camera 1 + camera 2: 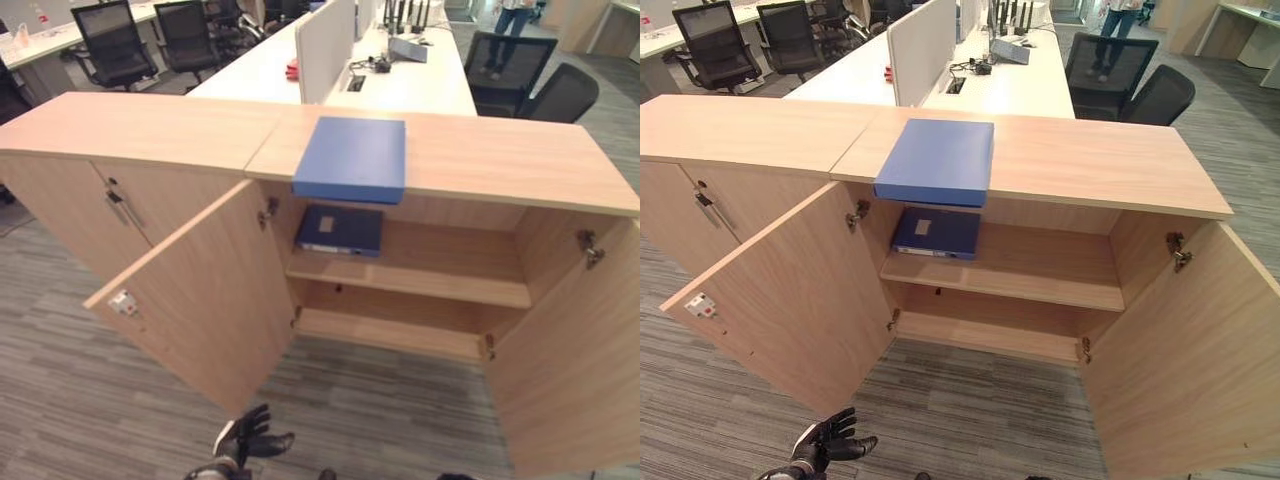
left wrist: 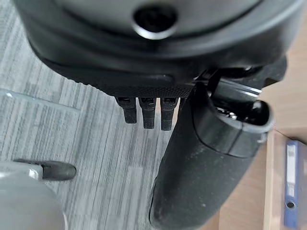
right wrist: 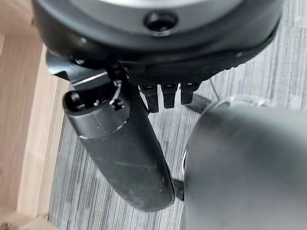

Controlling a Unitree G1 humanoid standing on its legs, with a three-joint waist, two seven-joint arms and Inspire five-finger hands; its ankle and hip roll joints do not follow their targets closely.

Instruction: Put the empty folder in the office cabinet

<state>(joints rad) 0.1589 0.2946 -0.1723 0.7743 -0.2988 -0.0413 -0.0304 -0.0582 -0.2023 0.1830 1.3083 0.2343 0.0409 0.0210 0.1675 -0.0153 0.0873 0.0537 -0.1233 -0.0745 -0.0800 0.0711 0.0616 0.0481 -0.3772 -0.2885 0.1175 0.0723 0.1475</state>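
A: Which step is in hand now?

B: I judge it is the very start. The flat blue folder (image 1: pixel 351 158) lies on the top of the low light-wood office cabinet (image 1: pixel 500 160), with its front edge reaching a little over the open compartment. No hand touches it.

A: Where are the hands?

B: The dark left hand (image 1: pixel 247 437) hangs low above the grey striped carpet (image 1: pixel 90 400), in front of the open left door (image 1: pixel 200 300). Its fingers are relaxed and it holds nothing. The right hand (image 3: pixel 124 143) appears in its own wrist view, thumb out, fingers loose, also empty.

A: What does the next move call for?

B: Probably lifting a hand up to the cabinet top and taking the folder by its overhanging edge. The upper shelf (image 1: pixel 440 265) has free room beside the darker blue binder (image 1: pixel 340 230) that already lies there.

A: Anything hard to make out?

B: Whether the folder is really empty, I cannot tell. The lowest compartment is only partly visible.
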